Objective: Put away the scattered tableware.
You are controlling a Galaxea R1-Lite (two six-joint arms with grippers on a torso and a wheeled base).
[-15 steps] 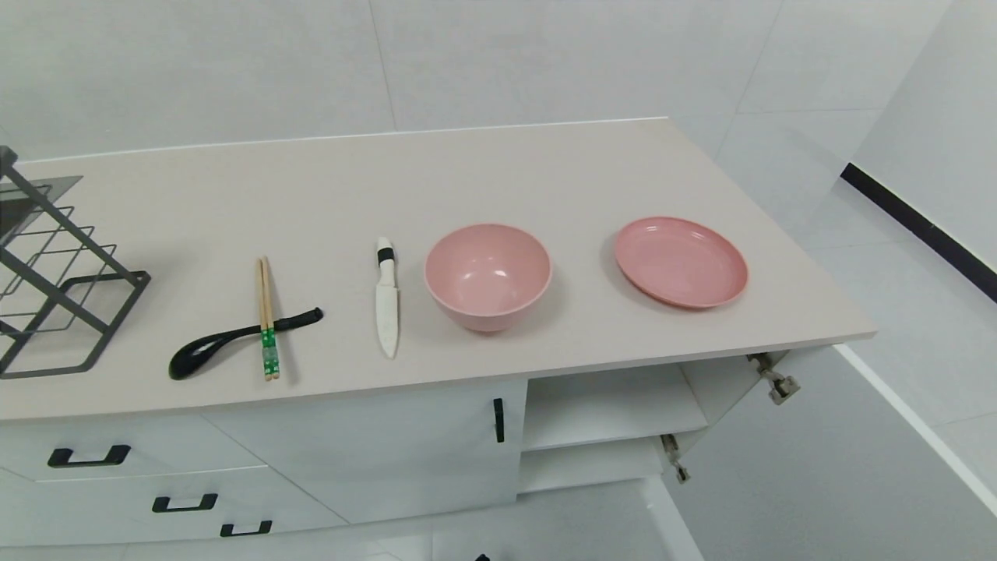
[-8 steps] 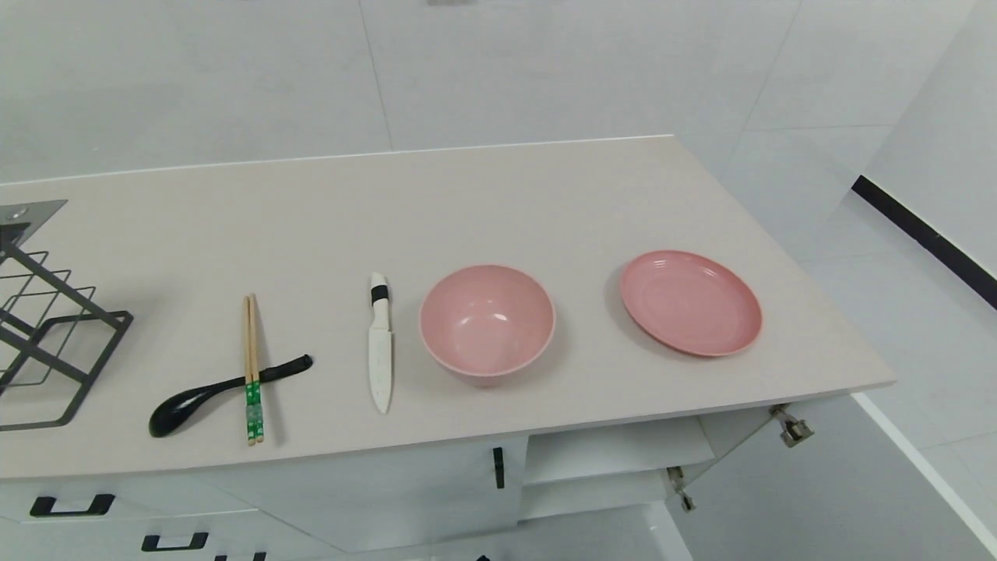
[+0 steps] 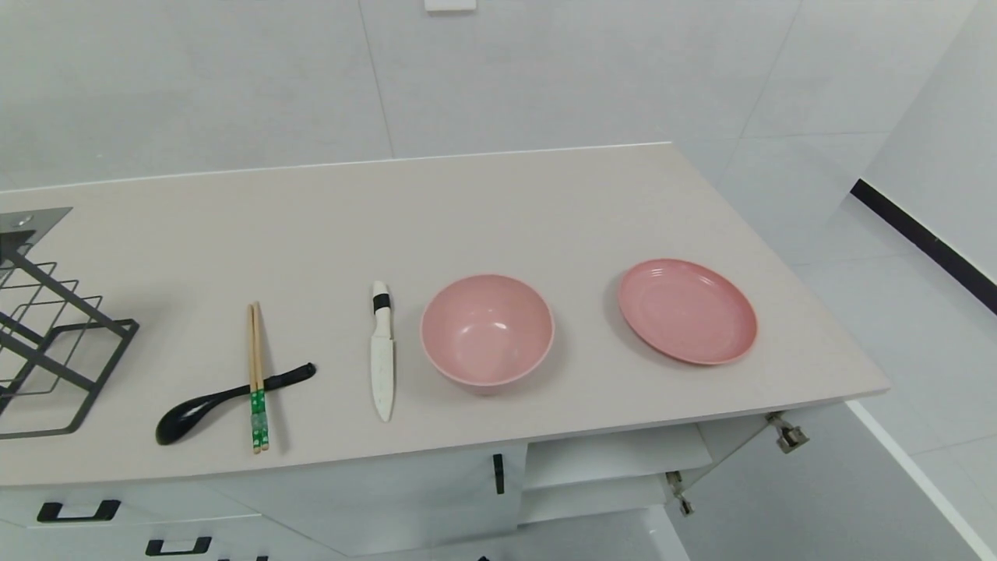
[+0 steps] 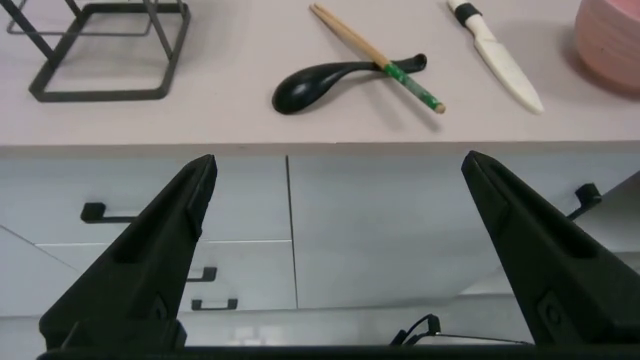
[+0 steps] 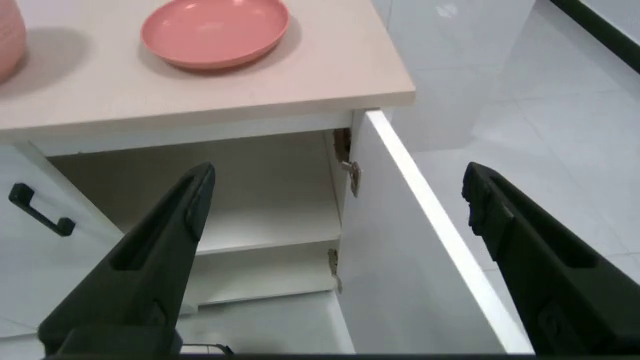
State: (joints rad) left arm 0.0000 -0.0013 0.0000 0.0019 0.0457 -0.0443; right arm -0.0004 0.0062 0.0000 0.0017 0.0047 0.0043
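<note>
The pink bowl [image 3: 487, 329] stands upright near the front of the pale countertop [image 3: 467, 210], its smooth inside open to the head view. From the bowl, a pink plate [image 3: 687, 311] lies flat at 3 o'clock, apart from it. A white knife [image 3: 382, 354] lies just beside it at 9 o'clock, its black-banded handle pointing to 12. Farther out at 9 o'clock a pair of chopsticks [image 3: 257, 378] rests across the handle of a black spoon [image 3: 226, 401], touching it. Beyond them at the counter's 9 o'clock end is a dark wire rack [image 3: 54, 366]. At 5 o'clock from the bowl, below the counter, an open cabinet [image 3: 607, 460] shows white shelves. The left gripper [image 4: 340, 170] hangs in front of the drawer fronts [image 4: 150, 215] with its jaws spread wide, grasping nothing and touching nothing. The right gripper [image 5: 340, 178] is likewise spread wide and free, before the open cabinet. The left wrist view adds the black drawer handles, and the right wrist view adds the swung-out cabinet door [image 5: 430, 230] and its metal hinge [image 5: 349, 175].
</note>
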